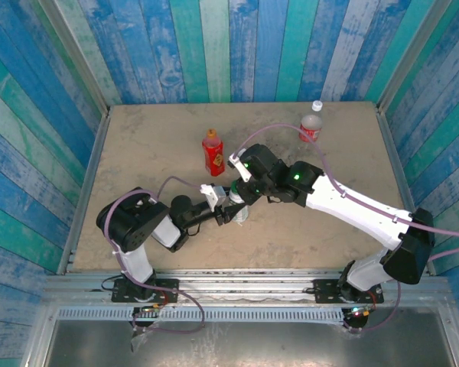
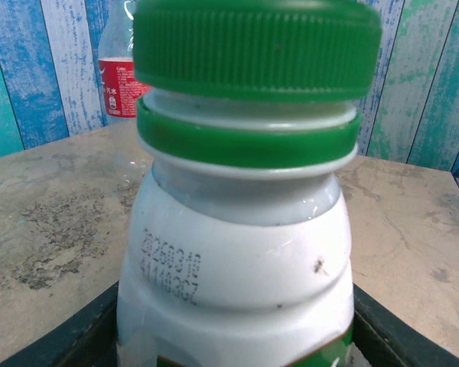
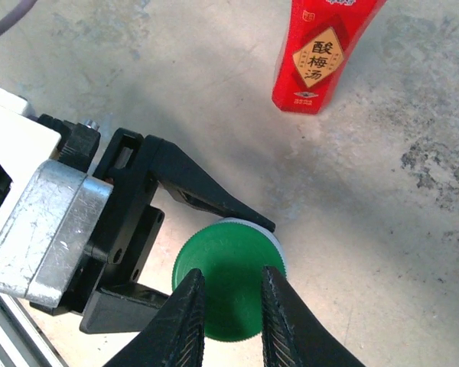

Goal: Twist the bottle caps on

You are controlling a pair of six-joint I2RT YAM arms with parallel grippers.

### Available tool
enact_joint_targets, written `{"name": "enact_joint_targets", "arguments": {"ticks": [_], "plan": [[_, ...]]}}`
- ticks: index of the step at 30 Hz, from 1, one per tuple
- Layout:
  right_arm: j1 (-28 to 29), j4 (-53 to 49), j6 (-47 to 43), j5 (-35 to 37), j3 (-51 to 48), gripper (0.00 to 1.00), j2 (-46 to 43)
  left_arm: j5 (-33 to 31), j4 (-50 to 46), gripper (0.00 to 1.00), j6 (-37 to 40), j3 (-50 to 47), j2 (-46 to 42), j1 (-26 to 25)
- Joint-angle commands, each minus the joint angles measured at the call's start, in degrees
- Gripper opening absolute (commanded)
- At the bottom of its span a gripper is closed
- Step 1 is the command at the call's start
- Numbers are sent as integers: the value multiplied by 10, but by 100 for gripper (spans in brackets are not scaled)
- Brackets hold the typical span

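The left gripper [image 1: 236, 212] is clamped on the white bottle [image 2: 237, 290]. Its black fingers [image 3: 206, 191] press the body from both sides, below the shoulder. The bottle stands upright about midway between the tabletop's [image 1: 153, 145] left and right edges, somewhat nearer the near edge than the far one.

The dark green cap [image 2: 256, 46] sits on the bottle's neck. A strip of white neck shows between the cap's ribbed skirt and the green ring [image 2: 245, 141] beneath it.

The right gripper [image 3: 232, 274] hangs over the top of that cap, with its two fingers drawn almost together. The slit between them is narrower than the cap and holds nothing. Whether the tips touch the cap's top cannot be told.

The red bottle [image 1: 213, 153] stands upright with its orange cap [image 1: 211, 134] on. It is near the middle of the tabletop, just beyond the two grippers toward the far edge.

The clear bottle with a red label [image 1: 311, 125] stands close to the far edge, toward the far right corner. Its white cap [image 1: 317, 105] is on, and it is well apart from the other bottles.
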Motion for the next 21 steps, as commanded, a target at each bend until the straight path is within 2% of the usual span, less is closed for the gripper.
{"name": "enact_joint_targets", "arguments": {"ticks": [1,6,8,16,21], "plan": [[-5,-26,13,-7,-30,24,6,12,-55,62,7,-5,0,-4],[-8,-26,17,-12,-25,28,5,14,-56,62,7,-5,-2,-4],[-11,-19,17,-16,-16,34,3,14,-56,62,7,-6,-1,-3],[-48,17,34,-69,-3,39,2,17,-60,59,-6,1,6,-4],[-68,28,41,-107,-10,39,6,17,-63,58,-2,0,5,-3]]}}
